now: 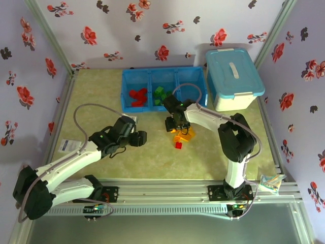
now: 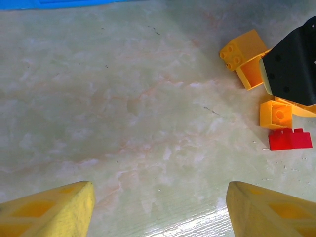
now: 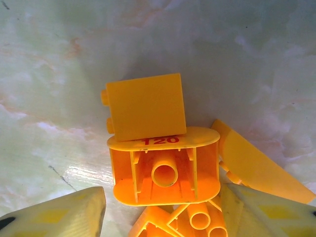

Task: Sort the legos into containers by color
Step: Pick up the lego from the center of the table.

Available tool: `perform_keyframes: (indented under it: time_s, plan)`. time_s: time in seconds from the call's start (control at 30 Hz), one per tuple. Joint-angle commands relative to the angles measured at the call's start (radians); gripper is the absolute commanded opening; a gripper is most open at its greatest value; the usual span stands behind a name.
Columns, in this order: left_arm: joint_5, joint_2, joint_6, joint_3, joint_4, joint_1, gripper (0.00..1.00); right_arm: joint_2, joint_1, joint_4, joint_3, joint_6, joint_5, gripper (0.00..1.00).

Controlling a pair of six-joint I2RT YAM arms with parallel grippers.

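The blue tray (image 1: 162, 69) at the back holds red legos (image 1: 138, 96) in its left compartment and green legos (image 1: 161, 94) in the middle one. My right gripper (image 1: 175, 124) is low over a pile of orange legos (image 1: 185, 134). In the right wrist view that gripper (image 3: 165, 219) is open around the pile. A rounded orange brick marked 120 (image 3: 165, 170) lies between the fingers, and a gap shows at the left finger (image 3: 59, 215). A square orange brick (image 3: 145, 106) lies just beyond. One red lego (image 1: 179, 145) sits beside the pile. My left gripper (image 1: 139, 138) is open and empty (image 2: 160, 210).
A white bin with a light-blue lid (image 1: 233, 76) stands right of the tray. In the left wrist view, orange bricks (image 2: 242, 52) and the red brick (image 2: 290, 139) lie at the far right beside the right arm's black gripper body (image 2: 291, 64). Bare tabletop (image 2: 148, 108) spreads ahead.
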Motion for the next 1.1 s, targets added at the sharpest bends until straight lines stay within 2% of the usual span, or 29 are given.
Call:
perform_keyframes:
  time_s: [0.0, 0.23, 0.67, 1.07]
  plan:
    - [-0.019, -0.024, -0.014, -0.021, -0.004, 0.013, 0.71, 0.033, 0.009, -0.03, 0.036, 0.006, 0.029, 0.61]
    - [-0.02, -0.029, -0.014, -0.028, -0.004, 0.023, 0.71, 0.084, 0.012, -0.037, 0.073, -0.001, 0.039, 0.56]
    - [-0.02, -0.029, -0.012, -0.039, 0.007, 0.027, 0.7, 0.084, 0.022, -0.056, 0.08, -0.001, 0.07, 0.32]
    - [-0.019, -0.023, 0.005, -0.03, 0.018, 0.031, 0.7, -0.105, 0.002, -0.135, 0.161, -0.039, 0.186, 0.31]
